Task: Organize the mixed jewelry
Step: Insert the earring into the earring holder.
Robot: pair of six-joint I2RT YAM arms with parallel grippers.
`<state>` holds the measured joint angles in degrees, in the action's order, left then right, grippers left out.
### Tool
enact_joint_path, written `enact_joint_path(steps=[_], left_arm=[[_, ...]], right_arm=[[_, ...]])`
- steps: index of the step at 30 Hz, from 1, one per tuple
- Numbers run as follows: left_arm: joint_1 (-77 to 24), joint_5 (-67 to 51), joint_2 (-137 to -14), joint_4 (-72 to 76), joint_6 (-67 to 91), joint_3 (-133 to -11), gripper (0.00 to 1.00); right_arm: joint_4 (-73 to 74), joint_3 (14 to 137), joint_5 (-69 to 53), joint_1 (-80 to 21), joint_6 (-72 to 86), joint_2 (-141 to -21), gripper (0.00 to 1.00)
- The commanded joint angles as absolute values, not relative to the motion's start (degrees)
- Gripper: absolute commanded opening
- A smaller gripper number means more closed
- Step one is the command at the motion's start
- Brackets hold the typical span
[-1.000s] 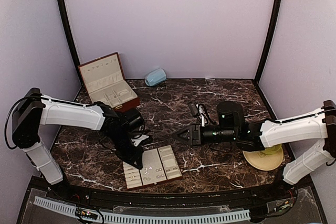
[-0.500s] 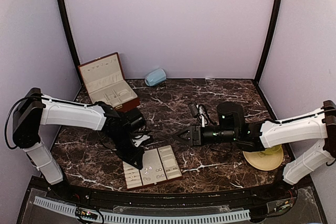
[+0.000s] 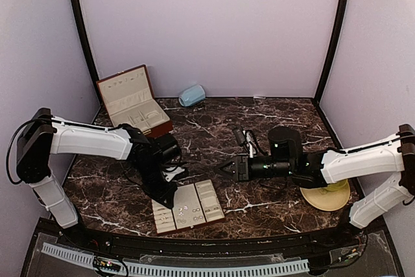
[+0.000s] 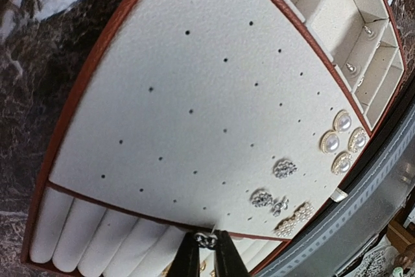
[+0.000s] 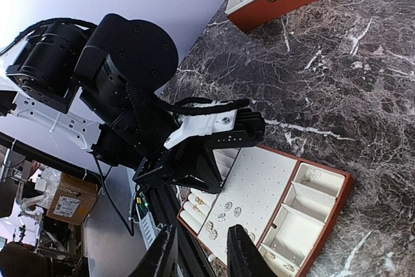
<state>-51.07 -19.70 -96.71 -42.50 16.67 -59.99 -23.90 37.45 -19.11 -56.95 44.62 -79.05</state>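
The jewelry tray (image 3: 209,200) lies at the near middle of the table, cream-lined with a red-brown rim. In the left wrist view its perforated panel (image 4: 194,95) carries several sparkly and pearl earrings (image 4: 342,141) near one corner. My left gripper (image 4: 206,241) is shut on a tiny sparkly earring (image 4: 206,239), right over the seam between the panel and the ring rolls (image 4: 97,238). From above, the left gripper (image 3: 170,202) points down at the tray's left part. My right gripper (image 3: 224,165) hovers over the marble beyond the tray, open with nothing between its fingers (image 5: 162,254).
An open red-brown jewelry box (image 3: 133,102) stands at the back left, a pale blue object (image 3: 192,95) by the back wall. A yellow plate (image 3: 324,196) lies under the right arm. Small compartments (image 4: 337,24) with tiny pieces line the tray's right side.
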Motion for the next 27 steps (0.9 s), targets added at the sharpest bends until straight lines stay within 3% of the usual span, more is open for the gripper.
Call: enact_joint_path(steps=[1,11,27], left_arm=[[-51.19,-18.64,-96.81,-45.66,15.80,-60.97,0.10],[-51.71,-24.26,-96.10,-40.64,15.84,-60.88,0.10],[-51.77,-20.08,-96.21,-42.82,15.96,-61.06,0.10]], right_arm=[[-26.86,36.98,-18.44,-56.59,44.30,-77.99,0.28],[-26.25,36.45,-17.80,-56.60,44.29,-77.22,0.28],[-26.44,36.47,-18.02,-56.60,44.25,-77.43,0.28]])
